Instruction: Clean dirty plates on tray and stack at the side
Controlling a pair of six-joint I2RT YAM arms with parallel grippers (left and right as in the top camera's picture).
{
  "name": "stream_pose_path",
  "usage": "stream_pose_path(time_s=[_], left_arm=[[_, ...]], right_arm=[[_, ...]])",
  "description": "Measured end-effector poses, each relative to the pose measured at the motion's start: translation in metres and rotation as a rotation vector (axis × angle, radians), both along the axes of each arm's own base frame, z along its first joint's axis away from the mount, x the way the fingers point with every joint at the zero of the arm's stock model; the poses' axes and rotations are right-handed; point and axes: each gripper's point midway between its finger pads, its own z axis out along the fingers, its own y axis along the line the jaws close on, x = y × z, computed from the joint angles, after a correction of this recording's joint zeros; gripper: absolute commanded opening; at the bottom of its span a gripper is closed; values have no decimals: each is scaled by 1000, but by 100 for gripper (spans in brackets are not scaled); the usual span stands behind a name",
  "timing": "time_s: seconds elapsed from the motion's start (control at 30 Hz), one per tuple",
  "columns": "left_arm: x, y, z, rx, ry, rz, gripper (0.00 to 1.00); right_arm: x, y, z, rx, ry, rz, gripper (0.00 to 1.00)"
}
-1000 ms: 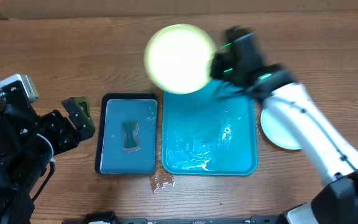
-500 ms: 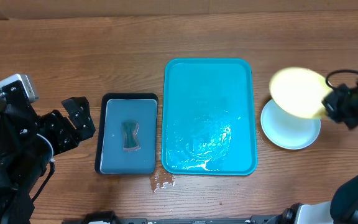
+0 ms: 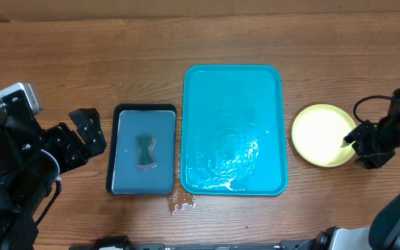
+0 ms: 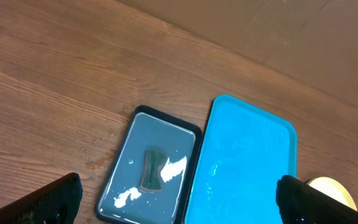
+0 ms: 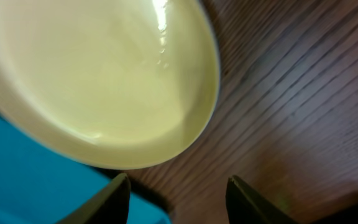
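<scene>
A yellow-green rimmed plate (image 3: 321,135) lies flat on the table to the right of the teal tray (image 3: 233,82); whatever is under it is hidden. The tray holds no plates, only wet glints. My right gripper (image 3: 357,143) is open at the plate's right edge and holds nothing. In the right wrist view the plate (image 5: 98,81) lies just beyond my open fingers (image 5: 179,202), with a tray corner (image 5: 17,186) at lower left. My left gripper (image 3: 91,132) is open and empty, left of the black tray.
A small black tray (image 3: 143,111) with a grey-blue inside holds a dark teal sponge (image 3: 145,151), left of the teal tray. A small puddle (image 3: 182,202) lies on the wood at the front. The left wrist view shows the black tray (image 4: 129,134), the teal tray (image 4: 247,155) and the plate's edge (image 4: 331,186).
My right gripper carried the yellow-green plate from above the tray's far edge over to the right, set it down on the pale plate there and let go. The left arm has not moved.
</scene>
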Motion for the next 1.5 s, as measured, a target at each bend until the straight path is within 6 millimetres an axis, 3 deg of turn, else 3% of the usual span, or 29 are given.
stream_pose_path(time_s=[0.07, 0.13, 0.17, 0.2, 0.23, 0.33, 0.43, 0.6, 0.83, 0.93, 1.03, 1.1, 1.17, 1.37, 1.5], left_arm=[[0, 0, 0, 0, 0, 0, 100], [0, 0, 0, 0, 0, 0, 100], [0, 0, 0, 0, 0, 0, 100], [0, 0, 0, 0, 0, 0, 100], [0, 0, 0, 0, 0, 0, 100], [0, 0, 0, 0, 0, 0, 100], [0, 0, 0, 0, 0, 0, 100], [0, 0, 0, 0, 0, 0, 100], [0, 0, 0, 0, 0, 0, 100], [0, 0, 0, 0, 0, 0, 100], [0, 0, 0, 0, -2, 0, 100], [0, 0, 0, 0, 0, 0, 100], [0, 0, 0, 0, 0, 0, 100], [0, 0, 0, 0, 0, 0, 100], [0, 0, 0, 0, 0, 0, 100]], right_arm=[[12, 13, 28, 40, -137, 77, 56], [25, 41, 73, 79, -346, 222, 60], [26, 58, 95, 93, -444, 299, 72], [24, 82, 122, 111, -564, 405, 100], [16, 106, 146, 128, -662, 499, 100], [-13, 152, 185, 165, -831, 696, 100], [-31, 172, 200, 193, -892, 764, 100], [-43, 179, 205, 214, -904, 779, 100], [-34, 167, 203, 72, -932, 821, 100], [-23, 154, 222, -99, -1063, 821, 100], [-28, 144, 248, -314, -1300, 813, 100], [-34, 141, 245, -373, -1372, 798, 100], [-39, 138, 227, -401, -1389, 788, 100], [-38, 135, 143, -391, -1320, 783, 100], [-35, 133, 107, -407, -1338, 775, 100]])
